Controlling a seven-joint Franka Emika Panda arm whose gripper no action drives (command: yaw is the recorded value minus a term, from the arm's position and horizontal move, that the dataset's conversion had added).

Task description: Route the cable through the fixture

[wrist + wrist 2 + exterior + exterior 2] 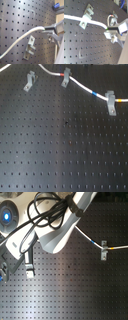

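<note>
The white cable (82,86) runs from the first exterior view's top edge through the darker middle clip (65,80) and the larger pale clip (111,103). Its red band (61,74) sits just before the middle clip and its blue band (96,94) lies between the two clips. The fixture (29,83), a small slanted grey clip at the first exterior view's left, holds no cable. My gripper (48,31) is shut on the cable partway along its length. The fixture (29,48) stands close beside the held stretch, apart from it. The gripper (110,30) also shows in the second wrist view.
The black perforated board (65,149) carries all three clips. In the second wrist view the cable (96,22) crosses a clip (86,16), and another clip (114,15) stands beyond. In the second exterior view the arm (55,227) and its black hoses cover the upper left; the cable (87,237) reaches a clip (104,248).
</note>
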